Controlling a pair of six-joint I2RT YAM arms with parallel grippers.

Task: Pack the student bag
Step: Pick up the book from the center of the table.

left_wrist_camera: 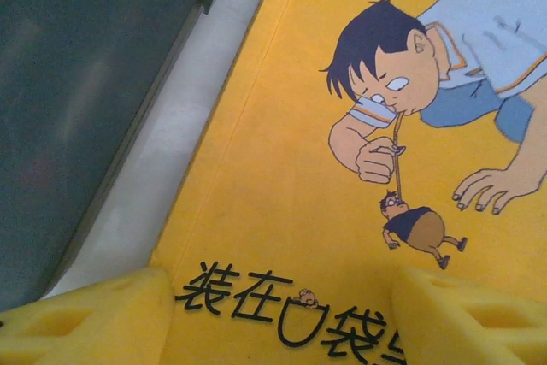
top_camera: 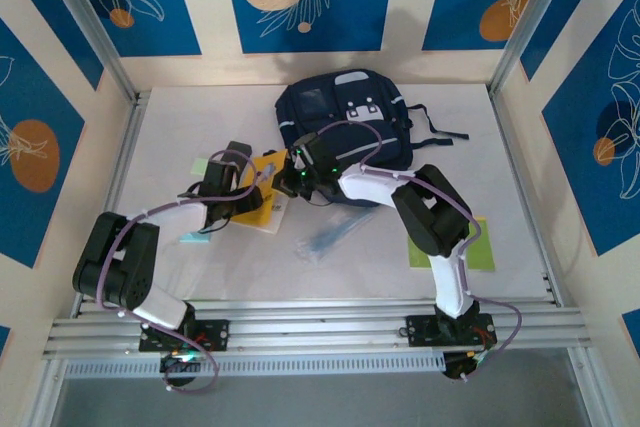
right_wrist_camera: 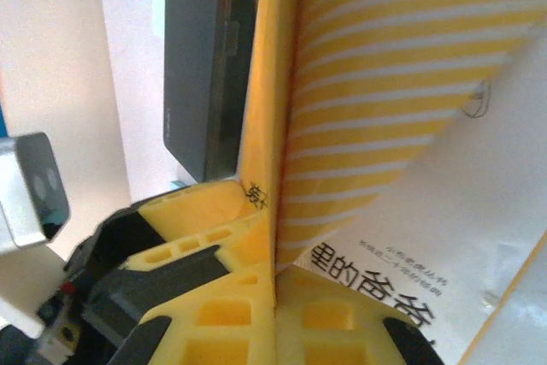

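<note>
The student bag (top_camera: pixel 345 112), dark navy with pale front patches, lies at the back middle of the table. In front of it lies a yellow picture book (top_camera: pixel 268 169) with a cartoon cover (left_wrist_camera: pixel 282 151). My right gripper (top_camera: pixel 291 180) is shut on the edge of the book's cover (right_wrist_camera: pixel 267 83), which stands lifted, so the striped inner side and a printed page show; its jaws (right_wrist_camera: pixel 275 271) meet on the thin cover. My left gripper (top_camera: pixel 250 197) hovers open just over the cover, yellow fingers (left_wrist_camera: pixel 94 318) wide apart with nothing between them (left_wrist_camera: pixel 282 314).
A dark flat slab (left_wrist_camera: pixel 77 83) lies right beside the book's left edge (right_wrist_camera: pixel 201 57). A clear packet of pens (top_camera: pixel 330 237) lies at the table's middle front. Green paper sheets (top_camera: pixel 482 247) sit at the right, pale notes (top_camera: pixel 198 165) at the left. Metal frame posts (top_camera: pixel 90 22) stand at the back corners.
</note>
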